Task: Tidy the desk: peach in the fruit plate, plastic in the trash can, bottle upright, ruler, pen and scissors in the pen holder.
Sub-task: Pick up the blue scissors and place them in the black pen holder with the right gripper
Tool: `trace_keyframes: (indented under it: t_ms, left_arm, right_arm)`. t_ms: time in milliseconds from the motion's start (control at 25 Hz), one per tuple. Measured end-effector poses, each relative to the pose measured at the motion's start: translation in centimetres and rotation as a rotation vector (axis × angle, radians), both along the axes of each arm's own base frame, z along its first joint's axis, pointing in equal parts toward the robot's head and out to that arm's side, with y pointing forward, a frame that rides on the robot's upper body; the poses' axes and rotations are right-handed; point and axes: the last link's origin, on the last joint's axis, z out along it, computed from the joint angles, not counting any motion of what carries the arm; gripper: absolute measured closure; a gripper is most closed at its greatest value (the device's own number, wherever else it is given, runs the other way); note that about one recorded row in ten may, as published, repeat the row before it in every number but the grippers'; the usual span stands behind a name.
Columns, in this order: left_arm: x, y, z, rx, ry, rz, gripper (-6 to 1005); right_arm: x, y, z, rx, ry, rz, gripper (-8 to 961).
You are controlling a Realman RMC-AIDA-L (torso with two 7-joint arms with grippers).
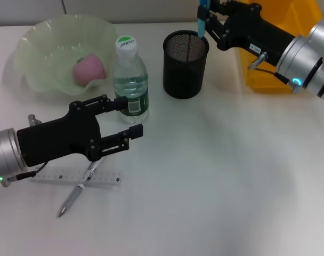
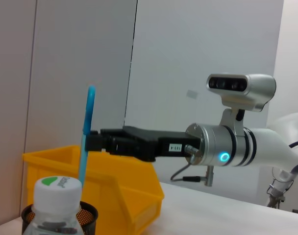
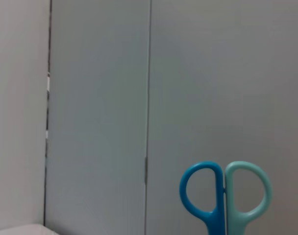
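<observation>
The right gripper (image 1: 204, 24) is clamped on a pair of blue scissors (image 1: 202, 17), holding them upright with the blades pointing down into the mouth of the black mesh pen holder (image 1: 185, 65), at the side of its rim nearest the yellow bin (image 1: 282, 40); the handle loops (image 3: 226, 196) stand above the grip. The bin sits just beside the holder on the right, under the right arm, so room on that side is tight. To the left of the holder the water bottle (image 1: 130, 80) stands upright, close to it but apart, and behind the bottle lies the pale fruit plate (image 1: 42, 53) with the pink peach (image 1: 88, 69) inside. The left gripper (image 1: 129, 116) is held level well above the near left part of the table (image 1: 231, 176), its fingers spread apart and holding nothing, the upper fingertip only overlapping the bottle's label in the head view. Under the left arm the clear ruler (image 1: 79, 176) lies flat, and the pen (image 1: 77, 193) lies slantwise across it, both partly hidden by the gripper body. The middle and near right of the table are open, white surface out to the edge.
</observation>
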Motion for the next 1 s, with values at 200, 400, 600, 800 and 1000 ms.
trace_keyframes:
  t_ms: [200,400,600,800,1000]
  left_arm:
    - [0.2,0.2,-0.1,0.000,0.003,-0.004,306]
    - [0.2,0.3,0.0,0.001,0.001,-0.005,306]
    - [0.3,0.4,-0.1,0.000,0.002,-0.007,306]
    - [0.3,0.4,0.0,0.002,0.000,-0.008,306]
    - [0.3,0.4,0.1,0.004,0.000,-0.008,307]
  right_arm:
    - [0.4,0.1,-0.7,-0.011,-0.021,-0.036,691]
    - [0.4,0.0,-0.9,-0.011,-0.032,-0.031,688]
    - [0.4,0.0,-1.0,-0.013,-0.031,-0.033,686]
    - [0.5,-0.2,-1.2,-0.022,-0.033,-0.036,683]
    - [0.5,-0.2,-1.2,-0.023,-0.033,-0.037,680]
